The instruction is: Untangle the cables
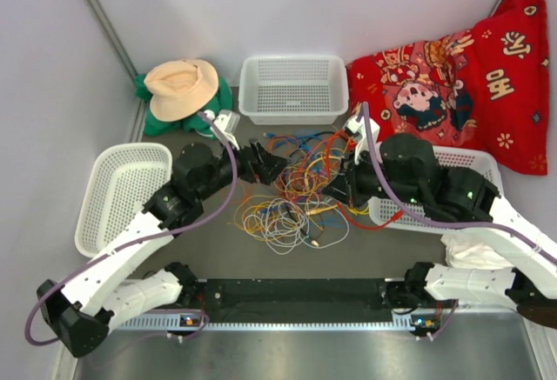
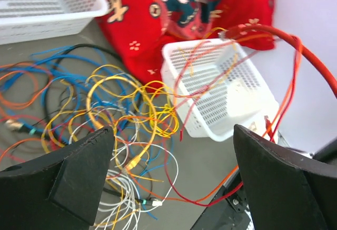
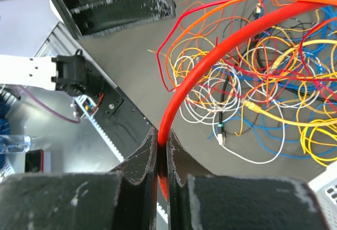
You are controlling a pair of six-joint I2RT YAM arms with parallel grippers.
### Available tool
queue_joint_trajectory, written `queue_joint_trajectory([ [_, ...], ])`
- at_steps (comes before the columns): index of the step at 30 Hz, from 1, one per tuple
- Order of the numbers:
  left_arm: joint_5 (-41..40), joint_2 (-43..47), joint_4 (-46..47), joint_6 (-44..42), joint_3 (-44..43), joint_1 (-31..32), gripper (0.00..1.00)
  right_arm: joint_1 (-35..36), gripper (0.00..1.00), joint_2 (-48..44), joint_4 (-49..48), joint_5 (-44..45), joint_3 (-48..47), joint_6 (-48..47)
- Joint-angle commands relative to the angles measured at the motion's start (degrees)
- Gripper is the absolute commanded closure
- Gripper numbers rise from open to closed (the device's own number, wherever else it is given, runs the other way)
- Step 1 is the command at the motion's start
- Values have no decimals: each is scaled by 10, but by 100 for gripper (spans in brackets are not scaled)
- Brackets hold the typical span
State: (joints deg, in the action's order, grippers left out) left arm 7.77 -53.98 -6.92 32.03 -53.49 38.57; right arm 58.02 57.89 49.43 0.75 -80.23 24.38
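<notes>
At the left edge of the grey counter [image 1: 209, 254] stands a white perforated plastic basket [image 1: 97, 197], well apart from the work. Just right of it our left hand [image 1: 265, 164] hovers at the left fringe of the heap, its jaws spread as wide as they go and nothing between them. Its own wrist view looks straight past the two dark fingers onto the cords.

The tangle of thin yellow, orange, blue, red, white and black cables [image 1: 300, 189] lies on the counter between the two hands, loosely looped and knotted through one another, with small plugs showing here and there.

On the right of the heap, our right hand [image 3: 162, 138] is pinched fully shut on a thick red cable [image 3: 210, 56], which rises from the jaws in a high arc over the pile. Thin orange and red strands run alongside it, and we cannot tell whether they are wound round it. Behind this hand sits a second white perforated basket [image 1: 466, 154].

We judge the step in hand to be drawing this red cable out of the tangle. Next we should hold it about where it is, while the empty left hand moves right, towards it, to grip the raised strands.
</notes>
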Motion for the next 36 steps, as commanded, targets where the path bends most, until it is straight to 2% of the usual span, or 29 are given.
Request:
queue_joint_trajectory([
  [1,70,37,230,-3,86,3,1,5,100,-4,-1,-32,-11,15],
  [12,52,46,315,-5,116,5,1,6,100,6,-13,-57,-9,21],
  [18,111,2,386,9,113,13,2,5,100,10,-23,-78,-2,25],
  [26,131,-56,378,-29,101,71,6,6,100,13,-25,-94,-17,27],
  [28,138,-72,377,-30,95,80,14,6,100,14,-24,-96,-18,28],
  [30,133,-84,358,-37,84,83,31,5,100,13,-22,-100,-20,28],
  [31,115,-96,325,-43,70,83,56,6,100,13,-22,-101,-24,29],
  [34,48,-110,256,-59,36,82,100,6,100,12,-7,-92,-48,30],
  [35,-21,-111,185,-52,25,81,100,6,100,11,12,-86,-58,30],
  [36,-62,-109,157,-29,16,78,100,6,100,10,22,-78,-68,31],
])
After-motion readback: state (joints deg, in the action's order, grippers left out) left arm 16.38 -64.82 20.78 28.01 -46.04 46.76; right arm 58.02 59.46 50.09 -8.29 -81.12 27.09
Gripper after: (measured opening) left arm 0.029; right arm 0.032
